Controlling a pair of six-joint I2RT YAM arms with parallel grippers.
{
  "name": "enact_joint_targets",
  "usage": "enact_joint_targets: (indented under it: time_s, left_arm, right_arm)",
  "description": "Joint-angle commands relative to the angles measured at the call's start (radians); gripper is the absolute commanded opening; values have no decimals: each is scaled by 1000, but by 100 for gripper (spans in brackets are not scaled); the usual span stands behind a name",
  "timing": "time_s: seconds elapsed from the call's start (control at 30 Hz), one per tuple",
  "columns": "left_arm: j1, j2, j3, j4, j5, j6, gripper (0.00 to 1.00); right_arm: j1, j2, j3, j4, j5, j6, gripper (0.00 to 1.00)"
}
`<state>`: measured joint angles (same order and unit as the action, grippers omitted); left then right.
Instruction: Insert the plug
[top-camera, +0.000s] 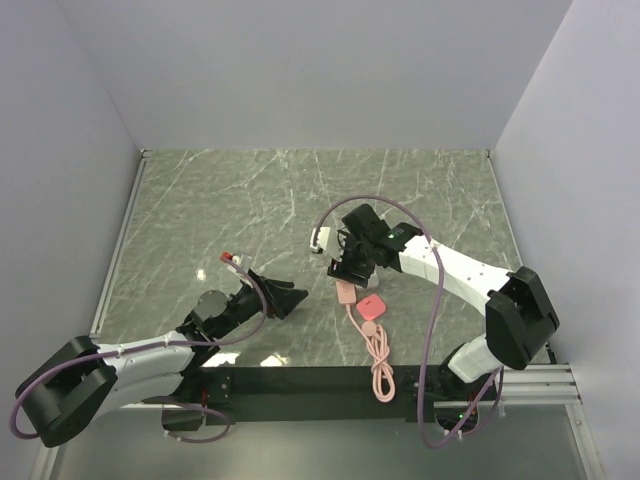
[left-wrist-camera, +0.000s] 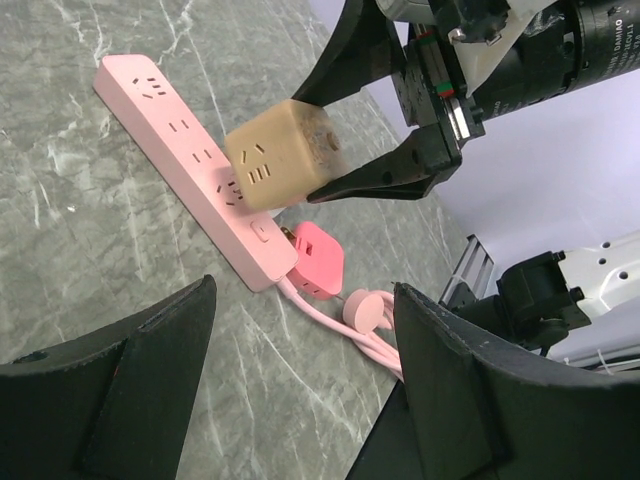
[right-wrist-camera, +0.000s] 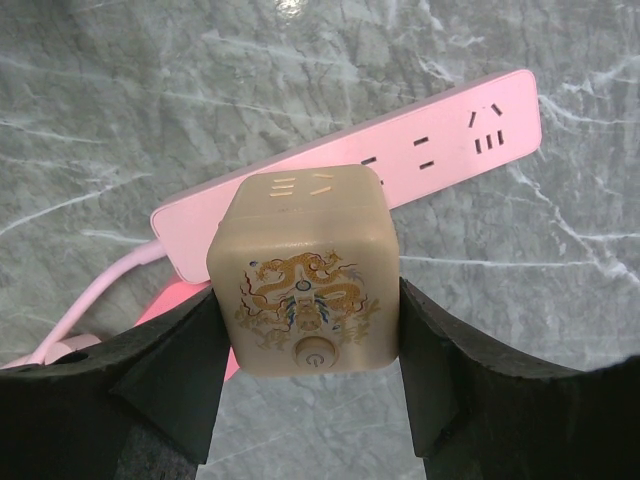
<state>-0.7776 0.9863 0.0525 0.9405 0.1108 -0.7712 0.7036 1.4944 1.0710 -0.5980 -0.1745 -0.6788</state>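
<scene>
Plainly the right claw (top-camera: 347, 262) is nearer: it pinches the tan cube (left-wrist-camera: 280, 150) over the long matte power strip (left-wrist-camera: 180, 150), and a flat glossy coral square with rounded corners lies beside the strip's cord end, toward the table's (top-camera: 250, 200) near edge. The left claw (left-wrist-camera: 300, 400) hangs spread and empty.

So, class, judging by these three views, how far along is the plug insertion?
Done: little that shows. The coral-pink square lies loose on the table beside the pink power strip, at its cord end.
In hand: the right pincer is shut on the tan socket cube, held over the strip; it is not yet seated. The left pincer hangs open and empty.
Left: inserting the tan cube into the strip.
</scene>
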Motion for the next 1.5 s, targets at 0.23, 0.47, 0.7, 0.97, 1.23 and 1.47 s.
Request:
enact_joint_targets:
  time_s: [0.23, 0.47, 0.7, 0.97, 1.23, 1.47]
  left_arm:
    - [3, 2, -117, 67, 23, 15, 77]
    - [3, 32, -111, 89, 27, 15, 77]
    - [3, 38, -111, 96, 35, 15, 77]
    - [4, 23, -115, 87, 27, 15, 77]
    - [4, 38, -112, 96, 32, 18, 77]
    - [5, 64, -109, 118, 41, 21, 77]
  right_arm:
    - [-7, -5, 10, 44, 1, -34, 1]
    - [-9, 0, 4, 52, -29, -30, 1]
    - [-9, 33, 4, 49, -48, -25, 1]
    - [-7, 24, -9, 41, -34, -22, 1]
    - [0, -25, -46, 27, -25, -24, 1]
    - [4, -51, -68, 24, -23, -48, 0]
